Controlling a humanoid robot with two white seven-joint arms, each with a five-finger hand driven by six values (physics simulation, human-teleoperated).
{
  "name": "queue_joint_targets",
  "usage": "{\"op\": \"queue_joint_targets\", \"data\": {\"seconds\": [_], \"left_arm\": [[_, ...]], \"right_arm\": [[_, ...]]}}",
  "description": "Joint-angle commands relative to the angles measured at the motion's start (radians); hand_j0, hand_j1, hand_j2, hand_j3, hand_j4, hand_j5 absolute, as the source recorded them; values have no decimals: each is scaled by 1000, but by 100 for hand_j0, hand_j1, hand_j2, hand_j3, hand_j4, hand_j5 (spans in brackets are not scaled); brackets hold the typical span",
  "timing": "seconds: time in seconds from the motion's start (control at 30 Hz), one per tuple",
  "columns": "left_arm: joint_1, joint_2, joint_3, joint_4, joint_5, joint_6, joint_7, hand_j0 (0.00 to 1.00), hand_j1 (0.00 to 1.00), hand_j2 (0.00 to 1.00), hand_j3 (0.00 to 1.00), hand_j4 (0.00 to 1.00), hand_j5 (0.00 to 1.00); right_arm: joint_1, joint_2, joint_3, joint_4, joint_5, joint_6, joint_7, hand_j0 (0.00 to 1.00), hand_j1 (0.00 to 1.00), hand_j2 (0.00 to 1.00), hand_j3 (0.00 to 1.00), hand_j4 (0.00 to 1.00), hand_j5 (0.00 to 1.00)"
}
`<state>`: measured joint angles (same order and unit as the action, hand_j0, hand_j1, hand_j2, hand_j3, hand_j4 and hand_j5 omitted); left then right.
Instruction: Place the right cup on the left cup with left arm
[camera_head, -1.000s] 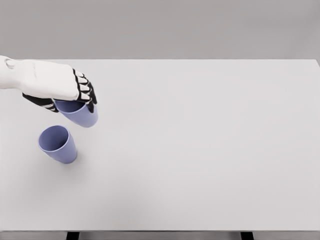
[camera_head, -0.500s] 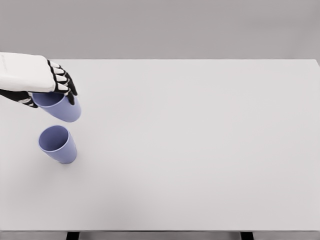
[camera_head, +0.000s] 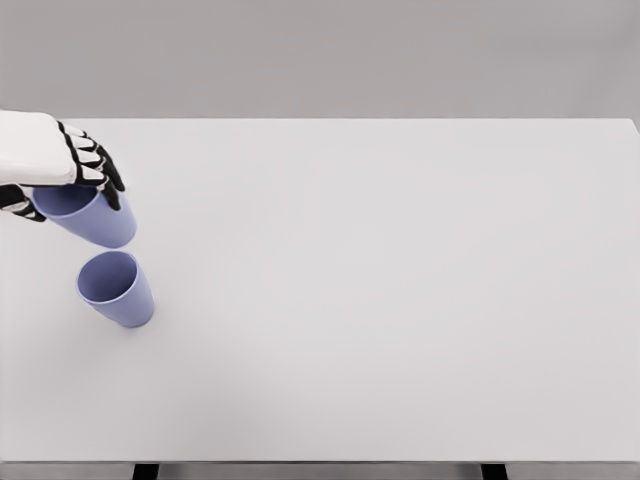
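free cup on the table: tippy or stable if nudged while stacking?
Probably tippy: the free cup tapers to a narrow base, so a rim-level knock could topple it. It looks thin-walled and empty, so likely light and apt to slide on the smooth table. The left hand holds the matching held cup rigidly, suggesting stiff walls.

A single head-mounted camera looks steeply down and forward over a white table (camera_head: 400, 300), filling most of the frame. The table's far edge runs across the upper part, with grey wall behind; the near edge sits along the bottom. No second view is given.
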<state>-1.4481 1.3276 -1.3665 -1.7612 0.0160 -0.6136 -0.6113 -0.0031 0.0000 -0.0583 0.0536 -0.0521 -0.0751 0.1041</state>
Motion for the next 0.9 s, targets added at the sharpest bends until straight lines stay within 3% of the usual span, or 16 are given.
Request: {"op": "queue_joint_targets", "data": {"seconds": [0.0, 0.87], "left_arm": [[0, 18, 0, -4, 7, 3, 0, 69, 69, 69, 69, 69, 69], [25, 85, -16, -14, 10, 3, 0, 68, 68, 68, 68, 68, 68]], "right_arm": [[0, 0, 0, 0, 0, 0, 0, 100, 100, 100, 100, 100, 100], [0, 0, 0, 0, 0, 0, 0, 100, 100, 100, 100, 100, 100]]}}
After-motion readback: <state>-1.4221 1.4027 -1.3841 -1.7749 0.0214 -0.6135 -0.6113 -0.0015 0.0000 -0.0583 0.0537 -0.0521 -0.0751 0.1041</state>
